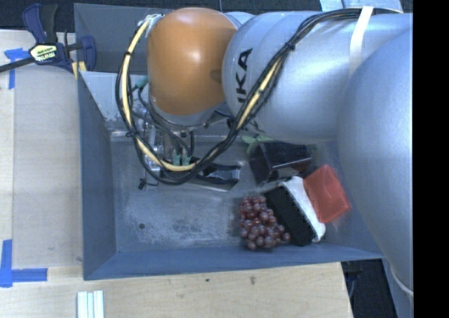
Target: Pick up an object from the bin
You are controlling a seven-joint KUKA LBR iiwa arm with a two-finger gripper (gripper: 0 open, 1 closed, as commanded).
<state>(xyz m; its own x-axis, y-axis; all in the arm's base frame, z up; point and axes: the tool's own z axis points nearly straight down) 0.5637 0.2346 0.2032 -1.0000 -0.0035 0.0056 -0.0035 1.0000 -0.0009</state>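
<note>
**Gripper low at the bin's back-left, grip state unreadable**

The gripper (168,149) hangs under the orange wrist cover (186,60), close above the bin floor near the back wall. Yellow and black cables (130,92) loop around it. Cannot tell whether it is released or clenched.

The nearest thing is a dark flat item (219,175) lying on the floor just right of the gripper. The rest cluster toward the front-right corner:
- a black box (280,159)
- a bunch of dark red grapes (261,224)
- a black brush with a white back (300,213), touching the grapes
- a red block (327,192) just beside the brush

The grey metal bin (98,190) has sloped walls, and its floor is scuffed and bare on the left half. The silver arm (316,78) covers the bin's right rear. The ground behind the bin is dark.
</note>
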